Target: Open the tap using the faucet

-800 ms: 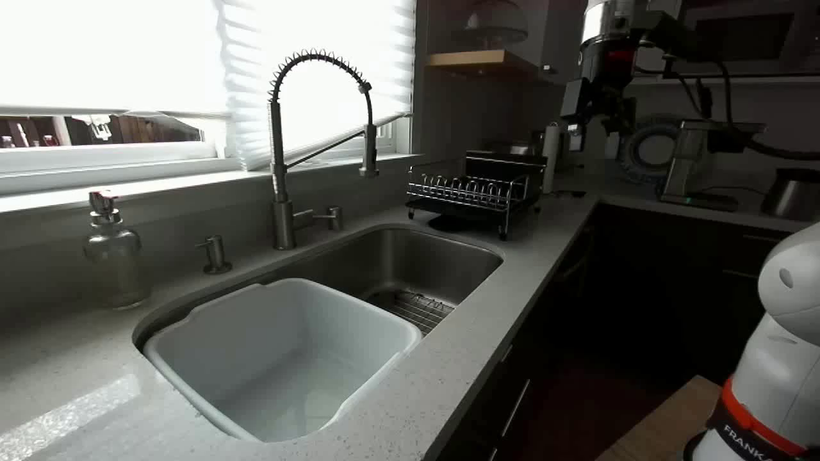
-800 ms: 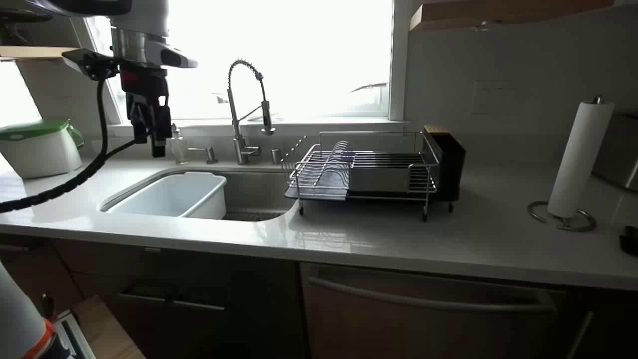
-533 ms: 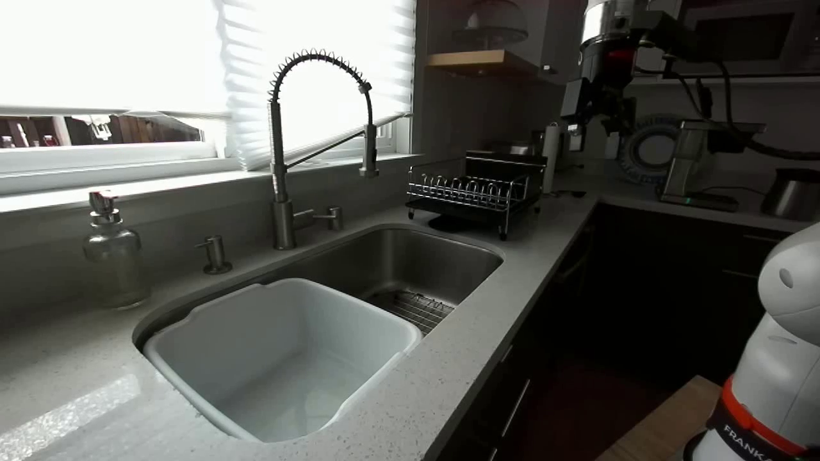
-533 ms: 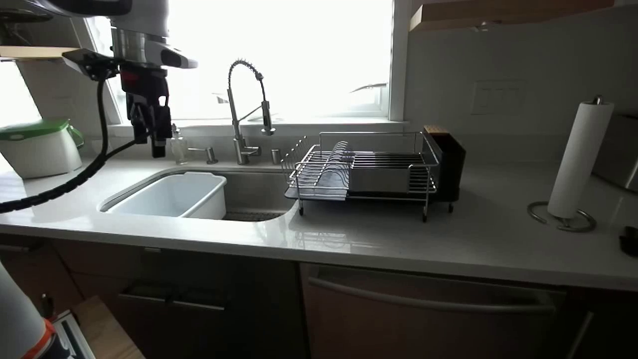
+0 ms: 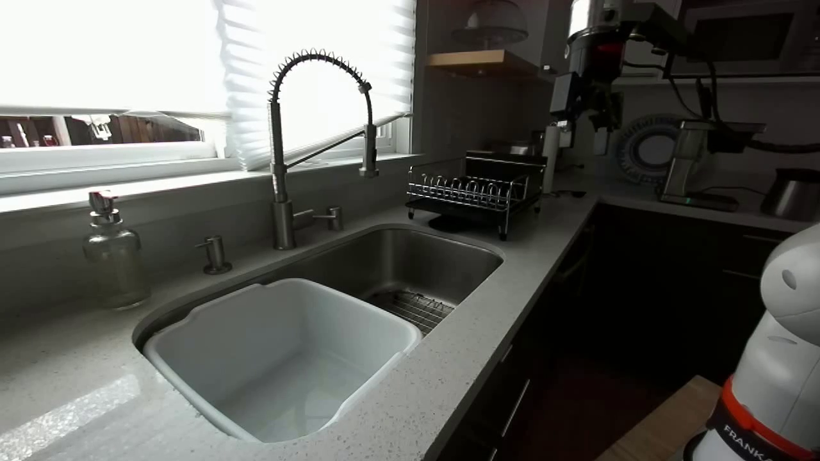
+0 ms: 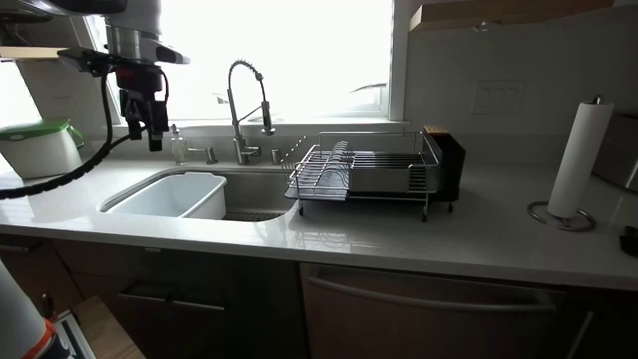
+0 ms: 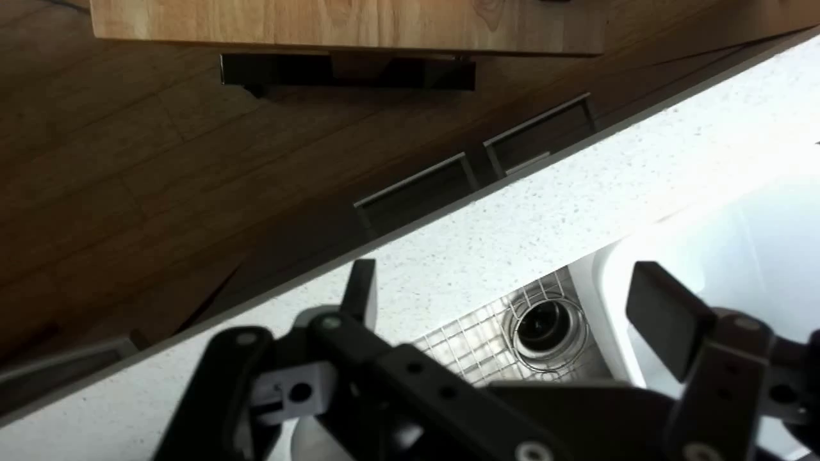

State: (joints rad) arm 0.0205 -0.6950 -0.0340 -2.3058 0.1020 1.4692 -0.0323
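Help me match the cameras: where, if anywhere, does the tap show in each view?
In an exterior view: the tap, left of centre, base just below mid-height.
In an exterior view: the tap, left of centre, wholly above mid-height.
Wrist view: no tap visible.
Shared landmark: the pale tub, in all three views.

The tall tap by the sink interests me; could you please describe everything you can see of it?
The tap looks like silvery metal: an upright stem, a high-arched, spring-coiled neck, and a downward spray head held by a slanting brace. A short lever handle juts sideways from the lower stem. It stands upright on the counter behind the sink, before the window. No water stream shows, and the hand is not touching it.
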